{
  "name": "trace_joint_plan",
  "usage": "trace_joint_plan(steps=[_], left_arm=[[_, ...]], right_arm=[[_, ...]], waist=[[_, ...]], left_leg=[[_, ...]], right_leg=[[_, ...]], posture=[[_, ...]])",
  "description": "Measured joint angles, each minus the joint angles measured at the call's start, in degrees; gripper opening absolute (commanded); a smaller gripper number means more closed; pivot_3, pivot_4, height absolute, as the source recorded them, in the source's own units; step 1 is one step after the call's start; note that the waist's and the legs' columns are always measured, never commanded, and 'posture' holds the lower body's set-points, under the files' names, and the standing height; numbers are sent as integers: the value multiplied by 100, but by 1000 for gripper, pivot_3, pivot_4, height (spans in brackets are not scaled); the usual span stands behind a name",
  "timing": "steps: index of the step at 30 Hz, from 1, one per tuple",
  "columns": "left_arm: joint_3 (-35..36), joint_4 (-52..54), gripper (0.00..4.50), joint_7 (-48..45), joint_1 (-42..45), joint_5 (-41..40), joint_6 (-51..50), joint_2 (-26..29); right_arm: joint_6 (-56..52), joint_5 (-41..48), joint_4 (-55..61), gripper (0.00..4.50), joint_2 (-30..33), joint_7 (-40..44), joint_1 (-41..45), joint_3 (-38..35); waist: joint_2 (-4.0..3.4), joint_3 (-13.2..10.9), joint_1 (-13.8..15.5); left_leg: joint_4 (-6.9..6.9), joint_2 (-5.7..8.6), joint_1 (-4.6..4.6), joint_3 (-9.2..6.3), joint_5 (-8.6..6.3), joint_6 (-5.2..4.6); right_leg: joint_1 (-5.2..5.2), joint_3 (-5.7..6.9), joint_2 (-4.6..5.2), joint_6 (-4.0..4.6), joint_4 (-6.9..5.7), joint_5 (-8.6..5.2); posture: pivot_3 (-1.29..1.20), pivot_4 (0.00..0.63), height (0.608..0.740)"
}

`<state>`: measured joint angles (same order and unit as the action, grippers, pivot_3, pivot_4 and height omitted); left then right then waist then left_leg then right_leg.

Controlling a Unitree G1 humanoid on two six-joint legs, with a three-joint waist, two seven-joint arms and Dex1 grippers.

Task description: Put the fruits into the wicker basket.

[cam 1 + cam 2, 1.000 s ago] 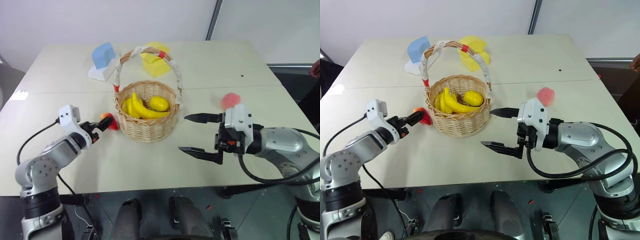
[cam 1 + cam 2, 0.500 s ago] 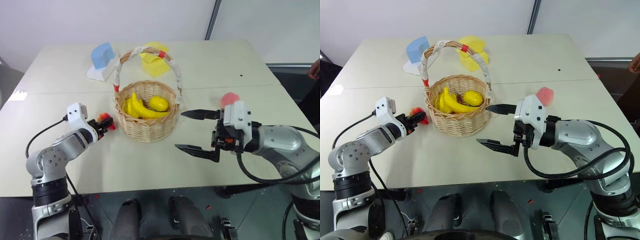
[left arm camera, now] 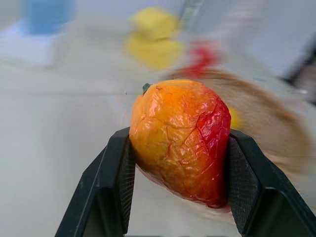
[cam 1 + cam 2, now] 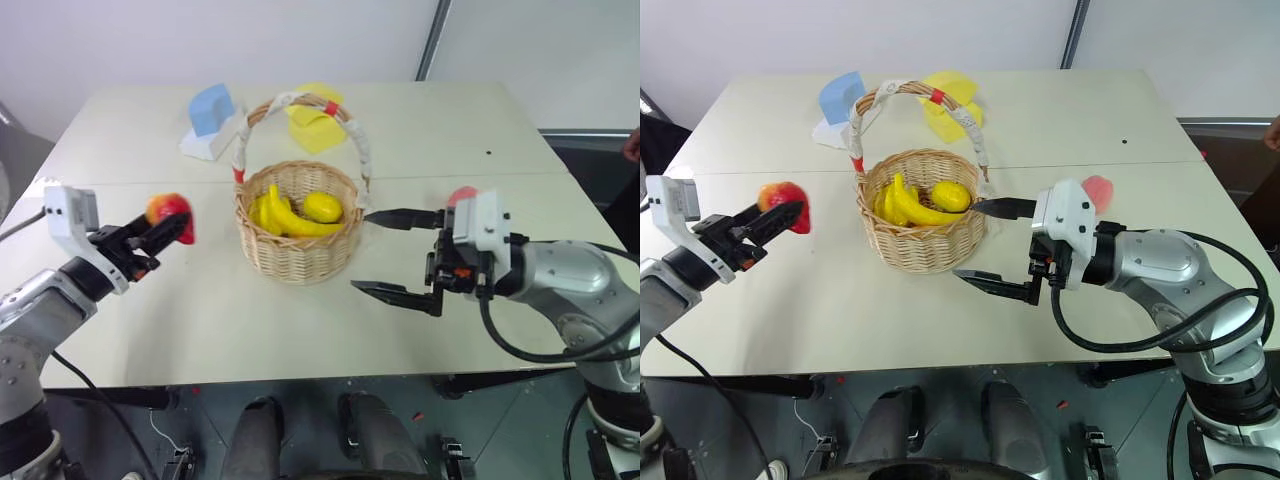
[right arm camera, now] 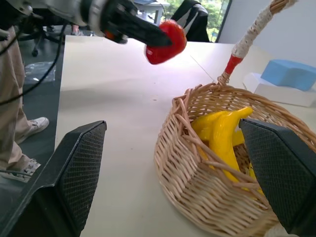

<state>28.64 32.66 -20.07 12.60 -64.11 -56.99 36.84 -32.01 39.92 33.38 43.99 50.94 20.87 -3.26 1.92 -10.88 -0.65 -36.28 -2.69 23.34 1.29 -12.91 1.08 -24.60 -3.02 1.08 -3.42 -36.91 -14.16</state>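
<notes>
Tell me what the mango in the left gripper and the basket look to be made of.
Mango: probably soft plastic or foam under a glossy film, since its shiny red-orange skin is creased and wrinkled; a toy, not real fruit. Basket: woven tan wicker, matte, with visible interlaced strands; its arched handle looks wrapped in white material with red bands.
</notes>
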Motion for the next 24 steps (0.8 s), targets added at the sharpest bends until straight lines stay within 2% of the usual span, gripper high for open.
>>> trace_joint_plan(steps=[5, 7, 12, 13, 17, 21, 24], left_arm=[[-1660, -86, 2037, 597, 1204, 842, 48, -399], [-2059, -277, 2037, 673, 1444, 1200, 138, -523], [-2574, -684, 4313, 558, 1558, 1815, 304, -667], [-2581, -685, 4449, 468, 1557, 1867, 373, -663], [-2570, -562, 4449, -236, 1479, 1965, 839, -514], [-2548, -364, 4449, -808, 1383, 1758, 1086, -547], [-2532, -314, 4449, -954, 1332, 1719, 1138, -551]], right_arm=[[22, -51, -72, 4500, -8, 20, 96, 25], [-49, -51, -115, 4500, 2, -52, 79, 5], [-264, -153, -452, 4500, -166, -706, -19, -240], [-269, -180, -596, 4500, -260, -888, -19, -329], [-192, -771, -1425, 4500, -607, -1778, 17, -522], [28, -1714, -2725, 4500, -944, -2857, 318, -523], [257, -2155, -3388, 4500, -1032, -3242, 572, -520]], waist=[[2, 1, -21], [2, 1, -46], [2, 1, -41], [2, 1, -45], [1, 1, -45], [0, 0, -40], [0, 0, -39]], left_leg=[[-3, 6, 3, 6, 1, -1], [5, 0, 2, 5, 0, -3], [13, -20, 1, -8, 0, -6], [14, -20, 1, -8, 0, -6], [9, -17, 1, -3, 0, -5], [3, -12, 4, 5, 1, -5], [6, -12, 4, 4, 1, -6]], right_leg=[[11, -5, -6, -7, 13, 1], [8, -6, -15, -15, 12, -1], [-11, -2, -43, -34, -19, 4], [-13, -2, -44, -33, -21, 5], [-12, -5, -39, -12, -19, -3], [-12, -12, -33, -11, -18, -2], [-12, -12, -35, -14, -18, -1]], posture=[[0, 150, 740], [0, 150, 740], [0, 150, 740], [0, 150, 740], [0, 150, 740], [0, 150, 740], [0, 150, 740]])
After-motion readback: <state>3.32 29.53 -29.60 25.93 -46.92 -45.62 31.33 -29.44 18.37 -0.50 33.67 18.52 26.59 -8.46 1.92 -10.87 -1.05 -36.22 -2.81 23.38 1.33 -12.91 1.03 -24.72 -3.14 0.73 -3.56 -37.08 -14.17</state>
